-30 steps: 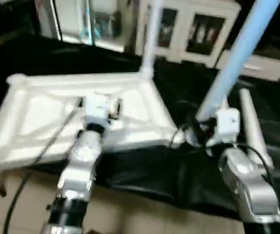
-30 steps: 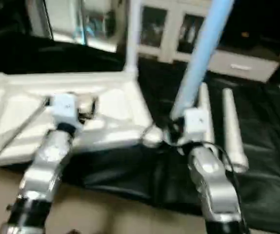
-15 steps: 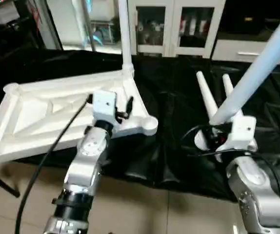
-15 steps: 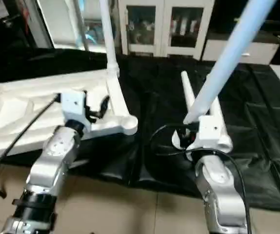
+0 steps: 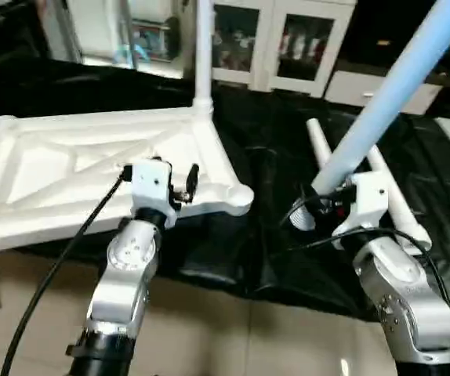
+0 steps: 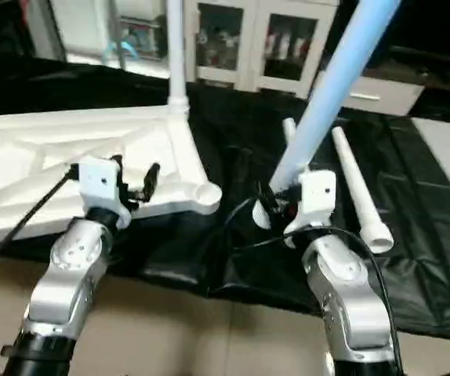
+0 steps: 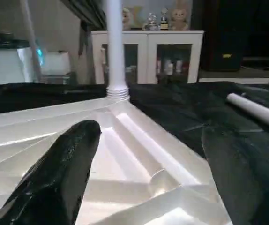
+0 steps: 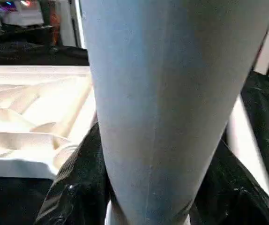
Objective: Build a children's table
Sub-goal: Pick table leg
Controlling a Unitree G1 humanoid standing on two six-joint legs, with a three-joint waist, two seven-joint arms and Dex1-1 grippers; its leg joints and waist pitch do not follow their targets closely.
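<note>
One leg (image 5: 390,94), a light, stiff, smooth hollow tube likely to slip, is clamped near its thick end by the right fingers (image 8: 73,187) (left fingers (image 7: 55,173) apart, empty) beside the upturned tabletop (image 5: 68,172) on the table (image 5: 288,235).

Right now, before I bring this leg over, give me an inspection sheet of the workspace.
Surface: work table draped in wrinkled black cloth.
Job's things: tabletop lies underside up; one leg stands upright in its far corner socket; near corner socket empty; two spare legs lie on the cloth; fourth leg held.
Clutter: nothing seen.
Grippers: left tool open, over the tabletop's near edge; right tool shut on the fourth leg's lower end.
Cables: black cable along left forearm; looped cable at right wrist.
Surroundings: white glass-door cabinet behind.
</note>
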